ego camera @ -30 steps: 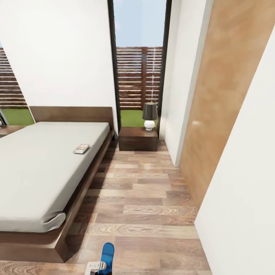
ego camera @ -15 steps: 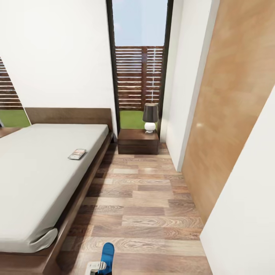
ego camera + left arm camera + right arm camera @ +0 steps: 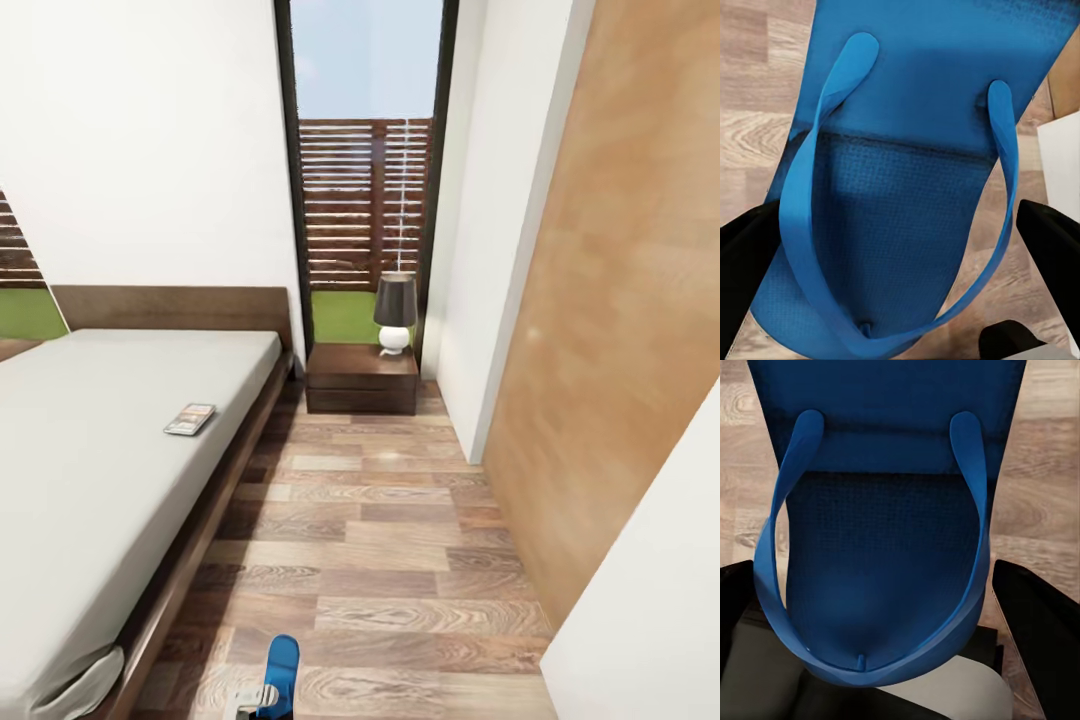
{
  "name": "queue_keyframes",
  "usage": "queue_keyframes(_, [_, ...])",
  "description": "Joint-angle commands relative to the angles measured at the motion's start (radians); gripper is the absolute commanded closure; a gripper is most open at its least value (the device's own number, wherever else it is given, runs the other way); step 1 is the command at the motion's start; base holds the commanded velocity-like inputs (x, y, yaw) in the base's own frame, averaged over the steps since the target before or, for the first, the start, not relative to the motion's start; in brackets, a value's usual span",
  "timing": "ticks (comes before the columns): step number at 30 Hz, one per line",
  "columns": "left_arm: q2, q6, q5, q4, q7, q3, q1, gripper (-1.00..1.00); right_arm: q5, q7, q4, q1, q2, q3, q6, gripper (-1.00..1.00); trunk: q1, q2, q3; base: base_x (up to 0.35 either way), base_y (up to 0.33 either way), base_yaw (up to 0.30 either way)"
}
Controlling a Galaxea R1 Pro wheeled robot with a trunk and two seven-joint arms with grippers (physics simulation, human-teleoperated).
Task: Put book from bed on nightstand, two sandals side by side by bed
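The book (image 3: 190,419) lies flat on the pale grey bed (image 3: 90,470), near the mattress's right edge. The nightstand (image 3: 362,378) stands against the window, right of the headboard. In the left wrist view, one blue sandal (image 3: 907,135) with blue straps sits between my left gripper's (image 3: 896,247) black fingers (image 3: 746,251), above the wood floor. In the right wrist view, my right gripper (image 3: 889,615) is shut on the other blue sandal (image 3: 885,472). A blue sandal tip (image 3: 281,672) pokes up at the head view's bottom edge.
A lamp (image 3: 395,312) with a dark shade stands on the nightstand. A wood-plank floor aisle (image 3: 380,540) runs between the bed and a white wall with a tan door panel (image 3: 620,330) on the right. A tall dark-framed window (image 3: 366,170) closes the far end.
The whole head view has shifted: the camera moved forward along the aisle, so the bed slid left and lower. Both sandals stay held.
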Motion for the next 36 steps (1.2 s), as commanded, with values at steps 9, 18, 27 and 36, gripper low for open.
queue_keyframes(9, [0.0, 0.001, 0.005, 0.001, -0.007, 0.005, -0.001, 1.0, -0.007, 0.001, 0.001, -0.001, -0.001, 0.008, -0.005, 1.0, 0.001, 0.0, -0.001, 0.328, 0.0, 0.0])
queue_keyframes(18, [0.0, 0.001, 0.004, 0.002, -0.007, 0.005, -0.001, 1.0, -0.007, 0.001, 0.001, -0.001, -0.001, 0.008, -0.005, 1.0, 0.001, 0.0, -0.001, 0.328, 0.0, 0.0])
queue_keyframes(27, [0.0, 0.001, 0.005, 0.002, -0.007, 0.005, -0.001, 1.0, -0.007, 0.001, 0.001, -0.001, -0.001, 0.008, -0.005, 1.0, 0.001, 0.0, -0.001, 0.328, 0.0, 0.0])
queue_keyframes(36, [0.0, 0.001, 0.005, 0.002, -0.007, 0.005, -0.001, 1.0, -0.007, 0.001, 0.001, -0.001, -0.001, 0.008, -0.007, 1.0, 0.001, 0.0, -0.001, 0.328, 0.0, 0.0])
